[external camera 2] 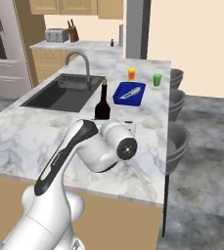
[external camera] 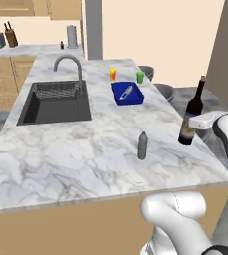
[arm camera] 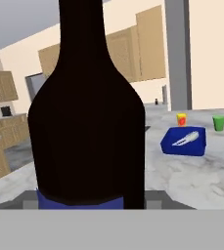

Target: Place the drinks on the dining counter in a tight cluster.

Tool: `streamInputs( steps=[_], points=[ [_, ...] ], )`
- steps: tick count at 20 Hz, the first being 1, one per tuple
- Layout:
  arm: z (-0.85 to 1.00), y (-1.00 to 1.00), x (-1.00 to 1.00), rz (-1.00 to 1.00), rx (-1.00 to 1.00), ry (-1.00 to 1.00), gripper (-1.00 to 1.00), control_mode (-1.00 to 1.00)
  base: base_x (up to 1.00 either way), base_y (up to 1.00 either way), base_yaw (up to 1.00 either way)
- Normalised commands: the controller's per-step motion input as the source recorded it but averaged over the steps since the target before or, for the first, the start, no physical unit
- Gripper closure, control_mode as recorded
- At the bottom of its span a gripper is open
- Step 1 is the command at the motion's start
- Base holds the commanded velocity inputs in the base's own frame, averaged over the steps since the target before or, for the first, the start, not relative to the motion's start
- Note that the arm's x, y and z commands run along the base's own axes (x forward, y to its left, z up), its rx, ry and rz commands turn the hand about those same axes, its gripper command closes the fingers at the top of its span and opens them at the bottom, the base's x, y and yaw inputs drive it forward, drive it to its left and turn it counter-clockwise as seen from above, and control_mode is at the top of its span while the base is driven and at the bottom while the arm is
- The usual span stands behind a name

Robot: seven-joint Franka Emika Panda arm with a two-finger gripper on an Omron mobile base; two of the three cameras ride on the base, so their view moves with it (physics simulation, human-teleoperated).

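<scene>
Grips with gripper (external camera: 198, 121) the wine bottle (external camera: 197, 97) low on its body, around the label, jaws clamped on both sides. Carries it leaning slightly, over the counter (external camera: 60, 149) near the edge; cannot tell whether the base touches the marble. Probably grasped low to keep such a tall thing steady, for setting down close to the grey bottle (external camera: 143, 146).

From the left base view: finds that grey bottle upright, near the gripper on its sink (external camera: 56, 102) side, apart from the held one. Places tray (external camera: 127, 93) and two cups (external camera: 113, 74) farther ahead of the gripper.

From the right base view: hides the grey bottle and the grasp behind the arm, leaving neck and shoulder of the wine bottle (external camera 2: 102, 105) above it.

From the hand view: puts the dark bottle (arm camera: 86, 122) right against the lens, blue label edge at the bottom, tray (arm camera: 183, 141) well beyond.
</scene>
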Motion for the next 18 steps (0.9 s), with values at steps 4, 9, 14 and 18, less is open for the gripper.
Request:
streamInputs(
  steps=[4, 9, 14, 18],
  points=[
    [0.00, 0.00, 0.00, 0.00, 0.00, 0.00, 1.00, 1.00, 0.61, -0.16, 0.11],
    [0.00, 0.00, 0.00, 0.00, 0.00, 0.00, 1.00, 1.00, 0.00, 0.01, 0.00],
    [0.00, 0.00, 0.00, 0.00, 0.00, 0.00, 1.00, 1.00, 0.00, 0.00, 0.00],
    [0.00, 0.02, 0.18, 0.03, 0.00, 0.05, 1.00, -1.00, 0.00, 0.00, 0.00]
  ],
)
